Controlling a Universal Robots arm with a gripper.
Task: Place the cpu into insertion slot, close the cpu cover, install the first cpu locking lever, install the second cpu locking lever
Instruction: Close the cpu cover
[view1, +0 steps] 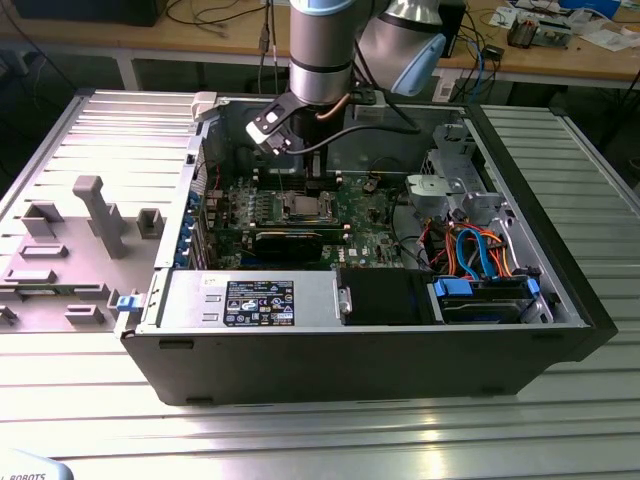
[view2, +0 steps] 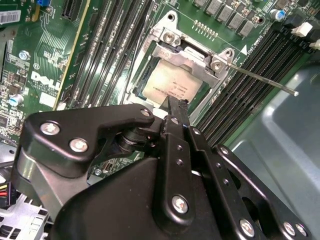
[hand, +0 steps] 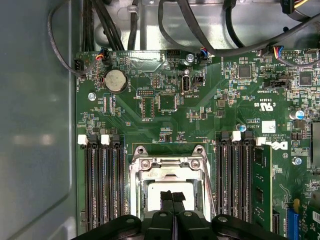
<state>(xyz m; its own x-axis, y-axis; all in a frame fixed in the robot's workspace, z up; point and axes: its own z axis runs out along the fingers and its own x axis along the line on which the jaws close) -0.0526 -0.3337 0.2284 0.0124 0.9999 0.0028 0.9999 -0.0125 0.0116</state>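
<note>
The cpu (hand: 154, 194) (view2: 170, 86) lies flat in the insertion slot (view1: 300, 205), its pale metal top showing through the window of the cpu cover (hand: 167, 163) (view2: 189, 59). The silvery cover lies down over it. My gripper (hand: 172, 196) (view2: 176, 106) (view1: 297, 168) hangs just above the cpu, its two black fingertips pressed together with nothing between them. A thin metal locking lever (view2: 265, 80) juts out from the socket's corner, raised off the board. A second thin lever (hand: 210, 187) runs along the socket's side.
Long black memory slots (hand: 102, 185) (hand: 232, 180) flank the socket on both sides. Black cables (hand: 190, 25) cross the case wall beyond the green motherboard (hand: 200, 110). In the exterior view the open computer case (view1: 560, 300) holds a drive cage and a power supply (view1: 250, 300).
</note>
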